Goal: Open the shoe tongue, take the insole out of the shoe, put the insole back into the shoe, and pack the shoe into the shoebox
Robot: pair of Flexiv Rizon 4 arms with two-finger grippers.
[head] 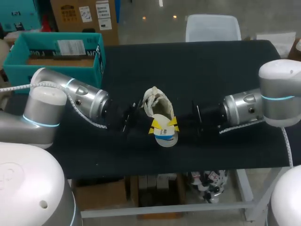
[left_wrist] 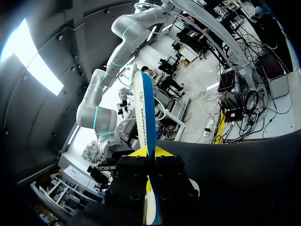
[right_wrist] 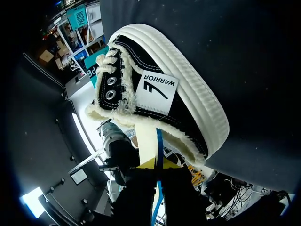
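Observation:
A black-and-white low-top shoe (head: 157,101) lies at the middle of the dark table, its opening toward the front edge. A white insole (head: 165,135) with a blue underside sticks out of it. My left gripper (head: 153,127) and right gripper (head: 174,125) meet at the insole from either side. In the left wrist view the insole (left_wrist: 145,113) stands edge-on, pinched in the shut left gripper (left_wrist: 149,151). In the right wrist view the insole (right_wrist: 148,136) runs out of the shoe (right_wrist: 174,94) into my right gripper (right_wrist: 159,164), whose yellow tips press it from both sides.
A teal shoebox (head: 56,52) stands open at the table's back left corner, behind my left arm. The table's front edge is close below the insole.

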